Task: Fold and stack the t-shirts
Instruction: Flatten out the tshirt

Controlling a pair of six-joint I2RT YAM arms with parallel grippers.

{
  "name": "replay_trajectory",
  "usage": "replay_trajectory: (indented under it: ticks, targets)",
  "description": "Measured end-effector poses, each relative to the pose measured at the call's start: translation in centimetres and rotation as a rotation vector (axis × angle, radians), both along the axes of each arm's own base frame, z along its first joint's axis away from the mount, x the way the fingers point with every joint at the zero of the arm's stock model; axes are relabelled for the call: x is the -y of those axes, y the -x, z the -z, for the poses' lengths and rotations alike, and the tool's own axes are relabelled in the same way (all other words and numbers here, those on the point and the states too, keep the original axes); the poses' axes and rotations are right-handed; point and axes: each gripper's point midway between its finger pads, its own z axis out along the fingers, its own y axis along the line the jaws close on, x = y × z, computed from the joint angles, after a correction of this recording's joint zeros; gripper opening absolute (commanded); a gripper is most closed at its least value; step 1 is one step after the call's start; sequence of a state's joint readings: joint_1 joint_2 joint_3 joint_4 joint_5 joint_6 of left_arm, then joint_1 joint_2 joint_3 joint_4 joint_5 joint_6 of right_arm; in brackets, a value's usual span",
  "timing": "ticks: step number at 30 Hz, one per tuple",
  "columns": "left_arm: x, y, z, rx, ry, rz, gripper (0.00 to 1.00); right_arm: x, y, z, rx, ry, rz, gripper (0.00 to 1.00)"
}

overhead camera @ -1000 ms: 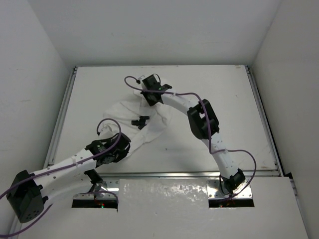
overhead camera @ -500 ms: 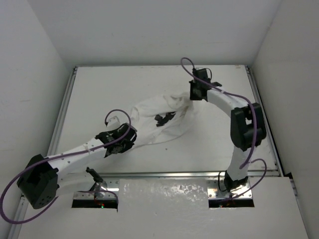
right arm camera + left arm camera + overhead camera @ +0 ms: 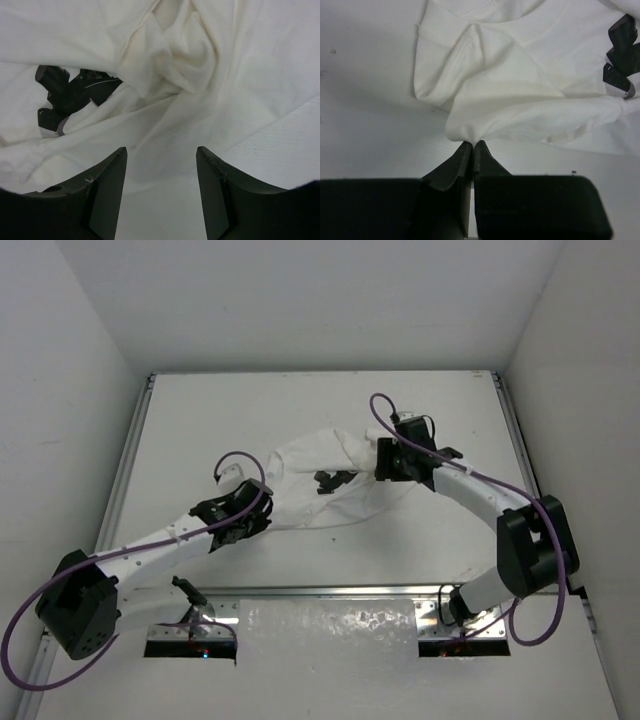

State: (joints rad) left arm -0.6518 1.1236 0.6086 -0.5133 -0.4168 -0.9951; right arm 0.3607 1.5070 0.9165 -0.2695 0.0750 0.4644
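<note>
The white t-shirt (image 3: 315, 465) lies crumpled in the middle of the table, its black mark (image 3: 333, 480) facing up. My left gripper (image 3: 264, 512) is at the shirt's near-left edge; in the left wrist view it (image 3: 472, 144) is shut on a pinch of the t-shirt (image 3: 520, 75), with the black mark (image 3: 621, 55) at the right. My right gripper (image 3: 384, 462) sits at the shirt's right edge. In the right wrist view it (image 3: 161, 150) stands open just above the t-shirt (image 3: 190, 70), nothing between its fingers, and the black mark (image 3: 70, 92) shows at the left.
The white tabletop (image 3: 200, 410) is bounded by metal rails on the left (image 3: 125, 470) and right (image 3: 525, 470) and by white walls behind and at both sides. The arm bases sit at the near edge (image 3: 330, 592).
The right gripper carried the shirt's edge from the back left to the right, then came nearer and opened, letting the cloth go. The left gripper crept right, still shut on the shirt.
</note>
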Motion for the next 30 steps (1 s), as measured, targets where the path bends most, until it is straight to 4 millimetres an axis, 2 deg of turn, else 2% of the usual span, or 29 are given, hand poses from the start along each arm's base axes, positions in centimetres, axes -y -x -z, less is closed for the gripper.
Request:
replay_trajectory:
  ticks: [2,5,9,10,12,13,19,22,24,27,30]
  targets:
    - [0.1,0.3,0.4,-0.008,0.004,0.013,0.00,-0.7,-0.2,0.0,0.004,0.001,-0.016,0.51]
    - [0.3,0.5,0.6,-0.018,0.010,0.034,0.00,-1.3,-1.3,1.7,-0.036,0.039,-0.018,0.40]
    - [0.4,0.5,0.2,-0.007,0.020,0.044,0.00,-0.4,-2.1,4.8,-0.121,0.116,0.033,0.40]
    - [0.5,0.5,0.1,-0.005,0.022,0.044,0.00,-0.1,-1.9,5.2,-0.137,0.133,0.045,0.36]
    - [0.6,0.3,-0.3,-0.001,0.024,0.046,0.00,0.5,-1.4,5.6,-0.161,0.160,0.063,0.19]
    - [0.7,0.1,-0.7,0.005,0.027,0.047,0.00,0.7,-1.3,5.6,-0.168,0.169,0.069,0.00]
    - [1.6,-1.4,-3.3,0.060,0.051,0.054,0.00,0.8,-1.7,4.3,-0.142,0.168,0.077,0.00]
    - [1.5,-2.5,-5.7,0.098,0.048,0.046,0.00,0.9,-1.5,1.6,-0.096,0.151,0.076,0.00]
    - [1.4,-3.4,-8.7,0.145,0.040,0.042,0.00,0.9,-1.5,-1.9,-0.019,0.117,0.081,0.00]
    - [1.7,-5.1,-16.6,0.321,0.077,0.069,0.00,1.4,-0.8,-9.5,0.164,0.040,0.099,0.00]
    - [1.3,-5.0,-24.6,0.515,0.129,0.108,0.00,2.7,1.2,-16.3,0.323,-0.018,0.124,0.00]
